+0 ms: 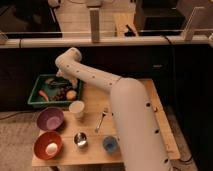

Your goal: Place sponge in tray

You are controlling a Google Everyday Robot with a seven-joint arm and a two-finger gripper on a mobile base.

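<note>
While the tool [61, 81] hangs low over the tray [35, 100], a green rimmed rectangular bin on the counter [127, 145], its grip state cannot be told.

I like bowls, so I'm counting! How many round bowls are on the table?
2. The purple round bowl sits in front of the green rectangular plastic tray; the red-orange round bowl is nearer still. The gripper is over the tray.

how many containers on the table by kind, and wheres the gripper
tray: 1, green
bowls: 2, purple, red-orange
cups: 3, white, metal, blue
total: 6
gripper: over the tray, at its back
</note>
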